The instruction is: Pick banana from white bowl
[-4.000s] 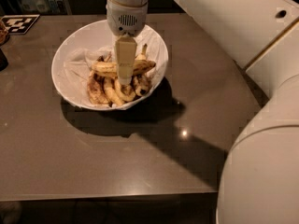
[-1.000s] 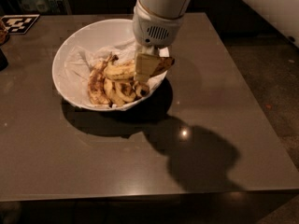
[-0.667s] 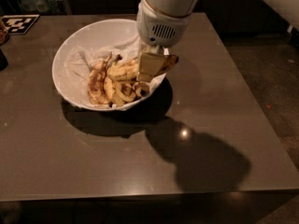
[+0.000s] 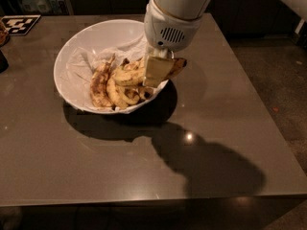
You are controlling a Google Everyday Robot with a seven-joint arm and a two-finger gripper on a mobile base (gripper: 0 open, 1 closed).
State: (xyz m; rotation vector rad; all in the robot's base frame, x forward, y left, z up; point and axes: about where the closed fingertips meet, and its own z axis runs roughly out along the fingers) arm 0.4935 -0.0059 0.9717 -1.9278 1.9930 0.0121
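Observation:
The white bowl (image 4: 71,48) sits on the back left of the dark table, lined with crumpled white paper (image 4: 80,67). My gripper (image 4: 156,72) hangs over the bowl's right rim and is shut on the banana (image 4: 126,75), a long yellow one with brown streaks. The banana lies across the jaws, lifted a little above the others. Its brown tip (image 4: 179,64) sticks out past the rim to the right. A cream finger (image 4: 158,68) covers the banana's middle.
Shorter, brown-blotched bananas (image 4: 100,86) lie in the bowl to the left of my gripper. A black-and-white marker tag (image 4: 19,24) lies at the table's back left corner, and a dark object (image 4: 2,61) stands at the left edge. The brown table (image 4: 105,171) ends at front and right.
Four seconds ago my gripper stood down among the bananas. Since then it has shifted right and shut on the banana. The arm has swung away to the upper right.

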